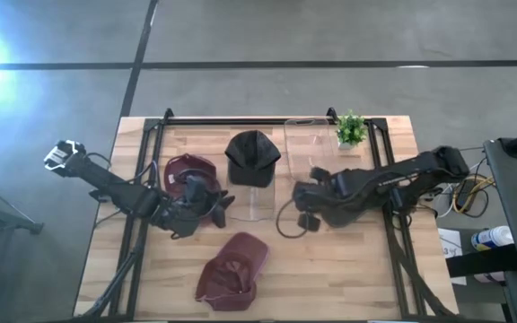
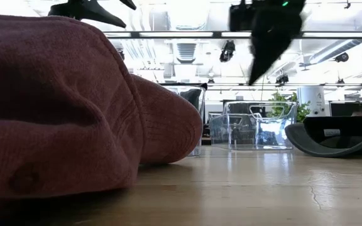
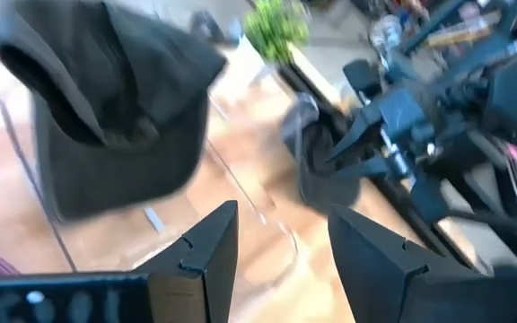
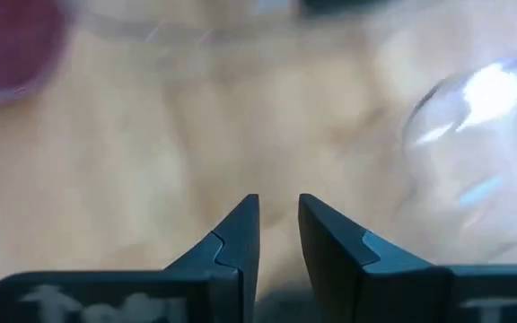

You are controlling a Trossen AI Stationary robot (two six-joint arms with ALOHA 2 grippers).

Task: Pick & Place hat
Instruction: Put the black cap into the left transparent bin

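A black hat (image 1: 252,157) (image 3: 106,99) sits on top of a clear stand (image 1: 258,202) at mid table. One maroon hat (image 1: 189,170) lies at the left. Another maroon hat (image 1: 232,269) (image 2: 55,107) lies by the near edge. A dark hat (image 3: 317,170) (image 2: 332,135) lies on the wood below my right arm. My left gripper (image 1: 215,208) (image 3: 281,242) hovers open beside the left maroon hat, pointing toward the stand. My right gripper (image 4: 278,224) (image 2: 259,69) points steeply down above bare wood, right of the stand. Its fingertips stand a narrow gap apart, with nothing between them.
A clear box (image 1: 311,144) (image 2: 253,129) and a small green plant (image 1: 351,128) stand at the far edge. Dark frame rails (image 1: 151,152) run along both sides of the table. Bare wood lies at the near right corner (image 1: 348,278).
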